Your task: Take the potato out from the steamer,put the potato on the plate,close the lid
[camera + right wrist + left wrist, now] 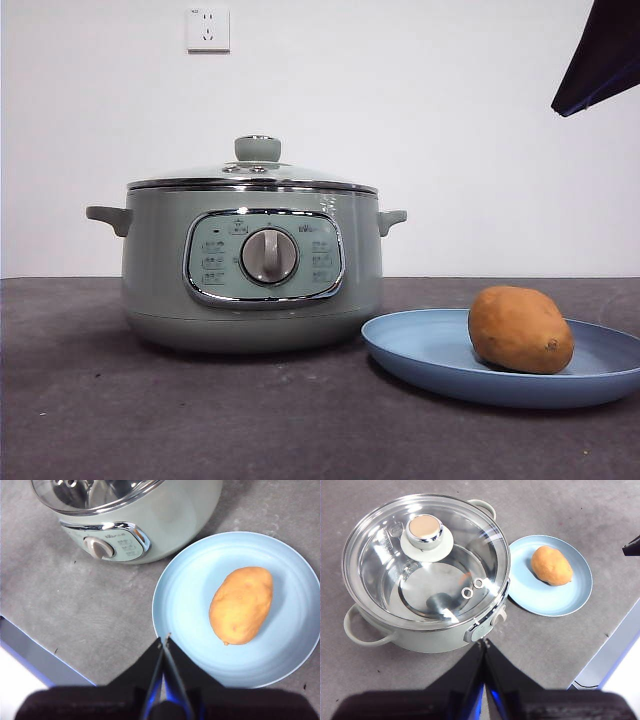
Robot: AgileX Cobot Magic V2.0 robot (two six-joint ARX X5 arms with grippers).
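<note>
Potato (520,329) is sitting on the blue plate (420,350), lower right of the front view, just beside the steamer (250,270), which fills the middle-left of the frame. Glass lid (255,175) is already seated on the pot rim, so the whole job looks basically finished.

Left gripper (484,642) hangs above the table on the dial side of the pot, jaws pinched together with nothing between them. Right gripper (164,641) hovers over the near rim of the plate, jaws closed and empty too.

Handling-wise, the potato looks firm and fairly light, rounded though, so it'd probably roll if nudged; best grabbed across its narrow middle. The lid is glass with a chrome rim, likely slippery and breakable, and the green knob (424,528) is the obvious spot to pinch.
</note>
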